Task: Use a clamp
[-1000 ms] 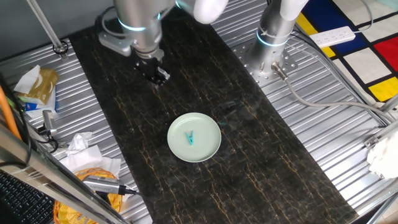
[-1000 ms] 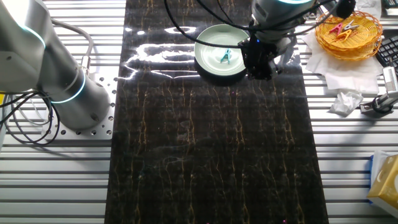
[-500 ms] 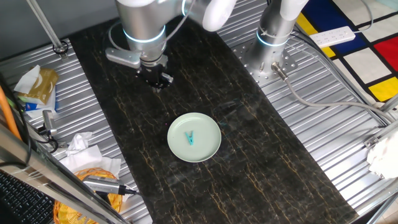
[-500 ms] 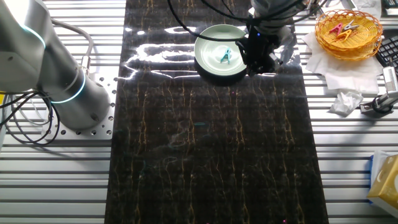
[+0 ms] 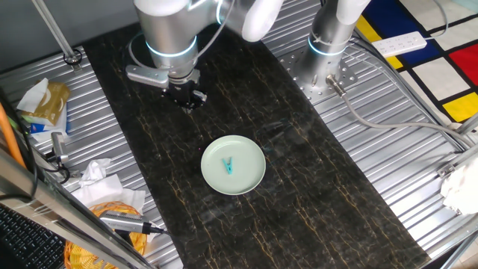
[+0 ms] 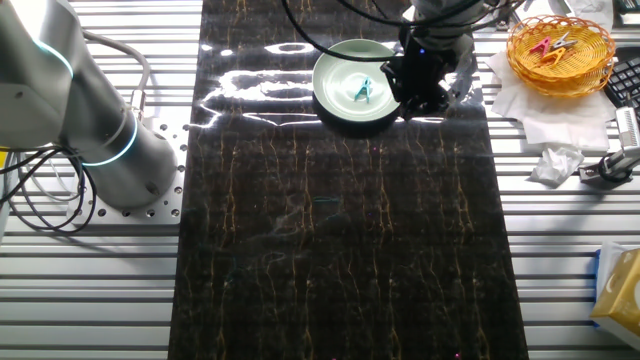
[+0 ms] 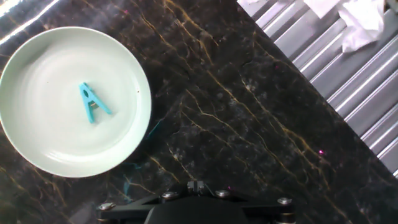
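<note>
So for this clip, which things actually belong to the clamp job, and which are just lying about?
Job:
- clamp, lying in the pale green plate
- gripper, off to the side of the plate, holding nothing

Lying about:
- orange basket of clips
- crumpled tissues
- power strip

The clamp (image 5: 229, 165) lay inside the plate (image 5: 250, 178), near its centre, and the plate sat on the mat (image 5: 314, 194) that ran along the middle of the table (image 5: 418, 179). In one fixed view the gripper (image 5: 190, 98) hung over the mat behind the plate and to its left, apart from it. In the other fixed view the gripper (image 6: 420, 88) stood just right of the plate (image 6: 335, 95), with a basket (image 6: 560, 50) farther right, off the mat, and a second arm's base (image 6: 110, 150) on the left. In the hand view the clamp (image 7: 92, 103) sat in the plate (image 7: 124, 137) at upper left, with crumpled paper (image 7: 364, 22) at upper right.
</note>
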Controlling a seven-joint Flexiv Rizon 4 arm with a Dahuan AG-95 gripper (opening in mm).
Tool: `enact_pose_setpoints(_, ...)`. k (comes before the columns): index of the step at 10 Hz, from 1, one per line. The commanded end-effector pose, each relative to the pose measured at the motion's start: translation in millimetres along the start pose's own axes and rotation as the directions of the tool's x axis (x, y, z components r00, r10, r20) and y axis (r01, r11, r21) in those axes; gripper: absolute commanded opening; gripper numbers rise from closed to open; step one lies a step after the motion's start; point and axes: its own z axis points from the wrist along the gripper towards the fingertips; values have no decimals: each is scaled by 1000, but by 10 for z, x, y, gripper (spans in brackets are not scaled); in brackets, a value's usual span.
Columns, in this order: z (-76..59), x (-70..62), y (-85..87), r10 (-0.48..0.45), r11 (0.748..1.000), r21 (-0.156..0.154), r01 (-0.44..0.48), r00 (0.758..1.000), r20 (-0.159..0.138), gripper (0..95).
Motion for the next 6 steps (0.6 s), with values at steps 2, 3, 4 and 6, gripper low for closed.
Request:
enact_pose_setpoints(2,-72,-216,-10,116,993,-16,-116,993,-3,0)
enact_pose_setpoints(3,-109,-317,-8,124,992,-21,-124,992,-8,0)
enact_pose_setpoints(4,-141,-397,-2,127,991,-29,-128,992,-14,0)
enact_pose_setpoints(6,-189,-499,1,37,998,-47,-38,999,-11,0)
